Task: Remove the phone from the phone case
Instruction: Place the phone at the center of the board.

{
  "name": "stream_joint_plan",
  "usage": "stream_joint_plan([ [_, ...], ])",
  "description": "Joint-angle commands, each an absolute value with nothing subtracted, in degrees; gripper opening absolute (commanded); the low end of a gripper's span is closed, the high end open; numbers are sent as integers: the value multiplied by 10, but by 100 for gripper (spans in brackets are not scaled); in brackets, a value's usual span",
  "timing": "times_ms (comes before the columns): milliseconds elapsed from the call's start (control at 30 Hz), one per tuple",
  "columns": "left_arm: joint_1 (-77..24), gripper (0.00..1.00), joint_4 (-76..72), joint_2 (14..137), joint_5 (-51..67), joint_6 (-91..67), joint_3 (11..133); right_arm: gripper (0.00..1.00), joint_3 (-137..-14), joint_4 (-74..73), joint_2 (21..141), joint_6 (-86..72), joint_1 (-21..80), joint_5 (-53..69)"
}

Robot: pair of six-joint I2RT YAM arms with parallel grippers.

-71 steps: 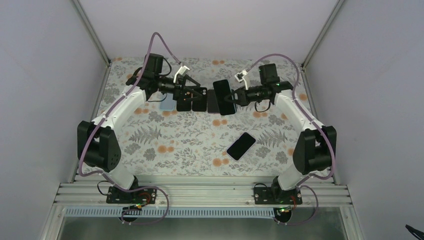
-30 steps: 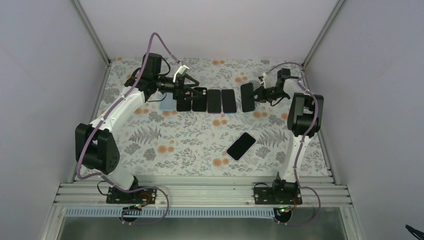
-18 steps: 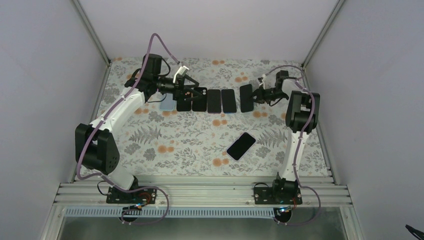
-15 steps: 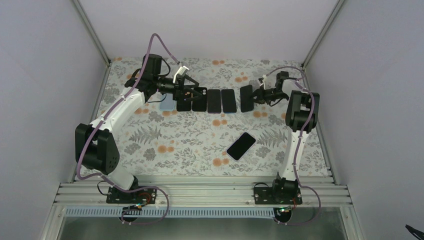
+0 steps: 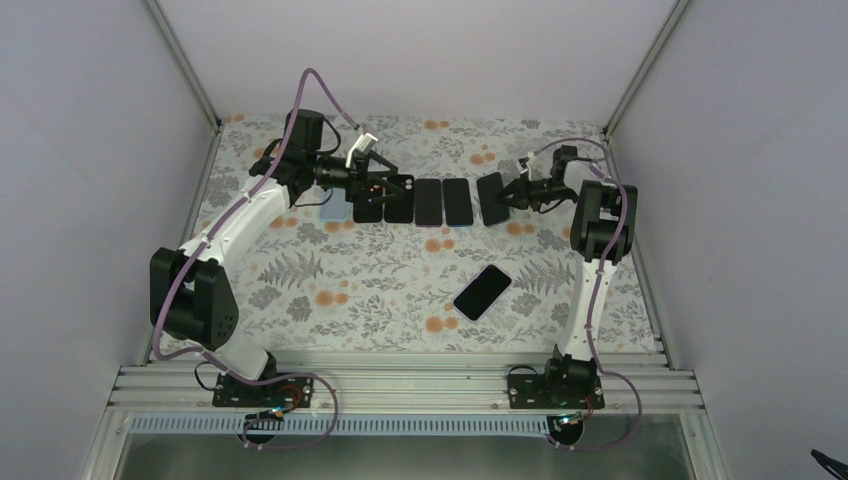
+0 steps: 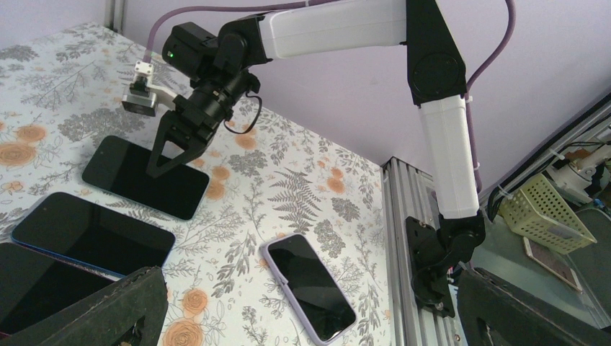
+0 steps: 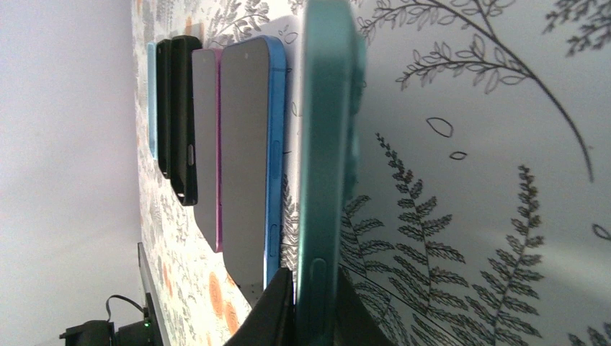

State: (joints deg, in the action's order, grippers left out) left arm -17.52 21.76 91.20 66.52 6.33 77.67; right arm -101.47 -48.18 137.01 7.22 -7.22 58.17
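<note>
Lilac-cased phone (image 5: 482,291) flat on desk, near side of phone row (image 5: 430,201), long axis diagonal, well apart from both arms. Right fingers (image 7: 274,321) pinch teal phone (image 7: 328,144) at row's right end; nearer arm. Left fingers (image 6: 108,310) wide, over row's left end.

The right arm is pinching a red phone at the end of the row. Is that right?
No. The phone in the right gripper is teal, not red; the right wrist view shows its teal edge, at the end of the row.
</note>
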Motion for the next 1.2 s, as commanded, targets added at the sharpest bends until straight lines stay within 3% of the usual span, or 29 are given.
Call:
stream_joint_plan([
  [0,-176,100,200,897,677,62,774,6,-1003,-449,1371,37,-76,615],
  [367,-176,100,193,900,678,52,772,5,-948,-382,1366,-33,-76,652],
  [633,-175,100,191,903,678,49,773,14,-943,-366,1374,-53,-75,643],
  [1167,-175,100,184,911,679,38,776,7,-906,-305,1360,-110,-76,640],
])
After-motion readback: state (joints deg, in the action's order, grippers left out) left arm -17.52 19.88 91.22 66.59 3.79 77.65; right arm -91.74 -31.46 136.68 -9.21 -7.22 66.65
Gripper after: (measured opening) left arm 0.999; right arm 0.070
